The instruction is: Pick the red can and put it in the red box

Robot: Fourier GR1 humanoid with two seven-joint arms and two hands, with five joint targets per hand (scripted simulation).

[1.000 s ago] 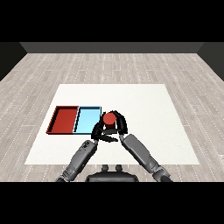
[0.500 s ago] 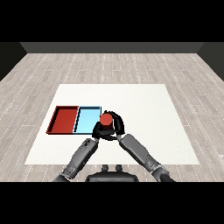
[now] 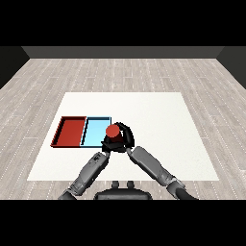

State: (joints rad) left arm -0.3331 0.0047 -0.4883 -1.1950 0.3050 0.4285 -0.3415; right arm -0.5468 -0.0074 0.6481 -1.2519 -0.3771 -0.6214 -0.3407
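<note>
1. The red tray [image 3: 72, 132] lies well left of the right hand [image 3: 126, 138], beyond the light blue tray [image 3: 96, 130].
2. The left hand [image 3: 106, 145]: fingers indistinct, cannot tell.
3. The right hand curls round the red can [image 3: 113, 131]; likely light, rigid, smooth, best held round its sides.

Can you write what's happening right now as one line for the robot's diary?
red can: held by right hand | beside light blue tray | red tray: no can yet
</note>
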